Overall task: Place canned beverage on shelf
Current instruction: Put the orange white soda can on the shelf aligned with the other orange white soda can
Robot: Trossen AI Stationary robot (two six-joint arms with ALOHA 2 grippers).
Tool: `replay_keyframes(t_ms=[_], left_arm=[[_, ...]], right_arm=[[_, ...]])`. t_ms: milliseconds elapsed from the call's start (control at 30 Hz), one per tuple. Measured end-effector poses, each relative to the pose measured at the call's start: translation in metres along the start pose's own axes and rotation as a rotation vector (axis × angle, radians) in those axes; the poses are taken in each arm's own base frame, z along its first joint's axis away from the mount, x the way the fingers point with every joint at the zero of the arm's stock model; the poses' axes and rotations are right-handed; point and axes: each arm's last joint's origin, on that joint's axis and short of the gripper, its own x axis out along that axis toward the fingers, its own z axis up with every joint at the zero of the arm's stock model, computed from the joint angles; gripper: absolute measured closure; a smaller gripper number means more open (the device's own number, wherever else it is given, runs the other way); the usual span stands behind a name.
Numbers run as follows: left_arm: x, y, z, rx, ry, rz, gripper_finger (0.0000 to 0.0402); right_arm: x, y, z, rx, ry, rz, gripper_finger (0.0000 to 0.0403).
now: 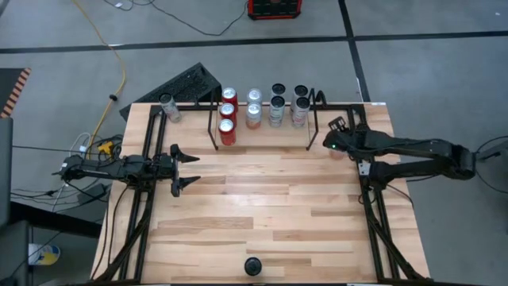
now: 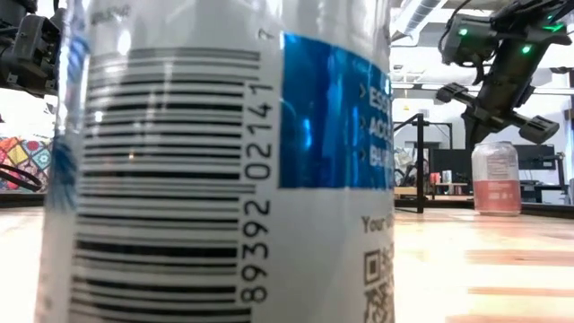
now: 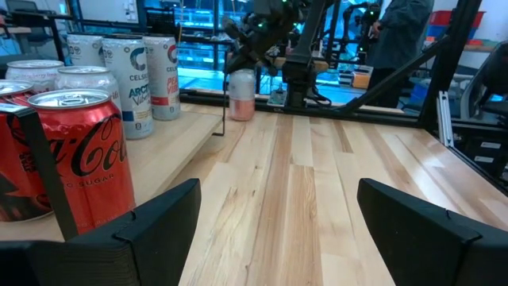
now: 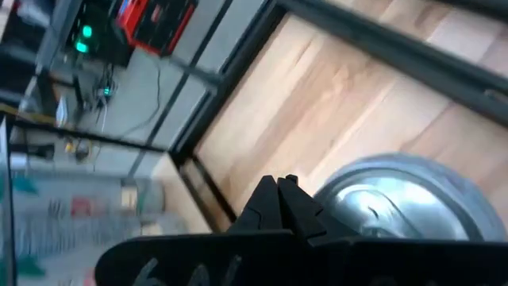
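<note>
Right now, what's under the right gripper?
A pink can standing on the table, right gripper above it. From overhead the arm covers most of it.

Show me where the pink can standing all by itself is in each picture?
Low view: the pink can stands at the right, on the table.
Left wrist view: far across the table, upper middle.
High view: mostly hidden under the right gripper, just right of the shelf.
Right wrist view: its silver top fills the lower right.
Shared landmark: the right gripper, right above the can in every view.
</note>
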Motion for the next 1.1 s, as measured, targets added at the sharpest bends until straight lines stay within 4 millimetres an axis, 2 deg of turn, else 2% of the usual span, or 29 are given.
replay_keyframes(t_ms=[300,533,700,933,1100], left_arm=[[0.0,0.0,0.0,0.0,0.0,0.0,0.0074],[0.0,0.0,0.0,0.0,0.0,0.0,0.0074],[0.0,0.0,0.0,0.0,0.0,0.0,0.0074],[0.0,0.0,0.0,0.0,0.0,0.0,0.0074],[0.0,0.0,0.0,0.0,0.0,0.0,0.0074]], right_arm=[[-0.022,-0.004,0.002,-0.018,0.074,0.12,0.0403],[-0.03,0.004,0.024,0.042,-0.126,0.251,0.0403],[-0.016,0.005,0.033,0.009,-0.207,0.156,0.0403],[0.003,0.0,0.032,-0.086,-0.133,-0.075,0.0403],[0.008,-0.001,0.027,-0.169,-0.074,-0.149,0.0403]])
